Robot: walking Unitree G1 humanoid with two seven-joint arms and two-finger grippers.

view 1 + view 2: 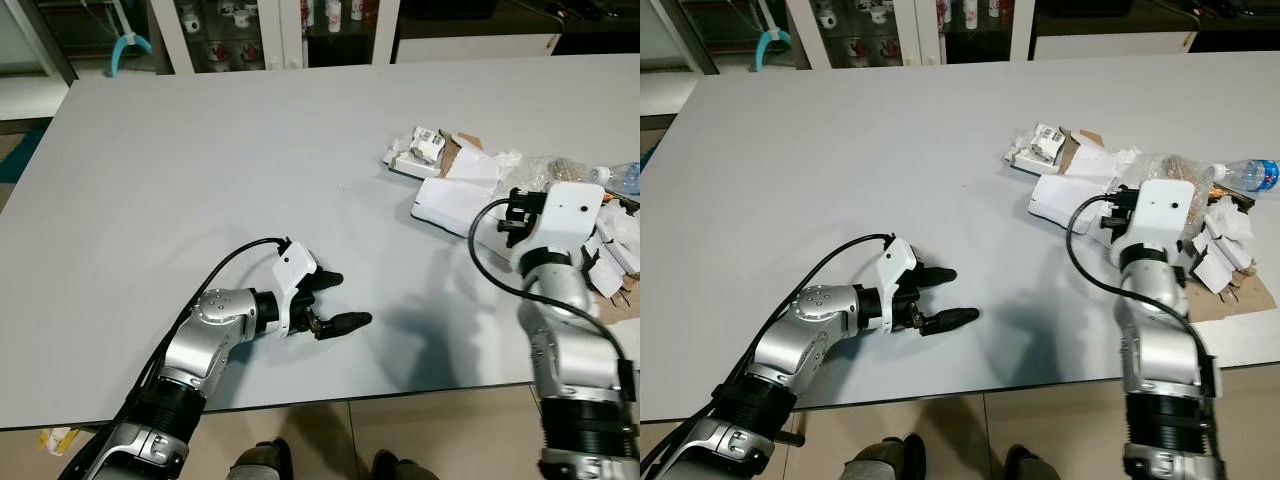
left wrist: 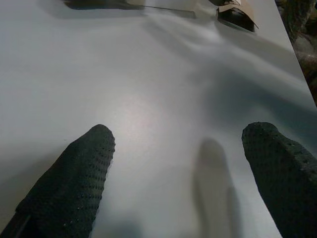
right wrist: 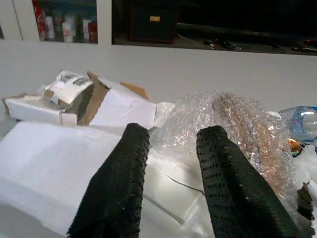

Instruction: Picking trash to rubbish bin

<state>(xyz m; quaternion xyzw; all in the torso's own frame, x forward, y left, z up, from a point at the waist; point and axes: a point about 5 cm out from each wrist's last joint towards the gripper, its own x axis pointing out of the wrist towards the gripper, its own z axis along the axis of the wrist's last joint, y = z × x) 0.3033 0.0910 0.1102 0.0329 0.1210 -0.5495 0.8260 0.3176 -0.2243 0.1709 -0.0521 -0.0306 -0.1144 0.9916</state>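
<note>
Left gripper (image 1: 335, 300): we hold it low over the bare tabletop (image 1: 220, 160) near the front edge, left of centre; its two black fingers (image 2: 74, 183) stand wide apart with nothing between them.

Tabletop middle: we see plain grey surface from the left edge across to the trash.

Trash pile (image 1: 1110, 175): it lies toward the right edge, about midway between front and back; torn white boxes and brown cardboard (image 3: 74, 96) sit at its left end, and a flat white sheet (image 3: 44, 163) lies nearer the front edge.

Right gripper (image 3: 171, 163): we have it over the pile, its fingers a narrow gap apart above the white sheet, tips just beside the bubble wrap (image 3: 233, 124); we cannot tell whether they touch anything, and nothing sits between them.

Plastic bottle (image 1: 1245, 173): it lies on its side at the right edge, to the right of the bubble wrap, with a blue label.

Cardboard sheet (image 1: 1240, 295): it lies flat at the right edge, under paper scraps.
</note>
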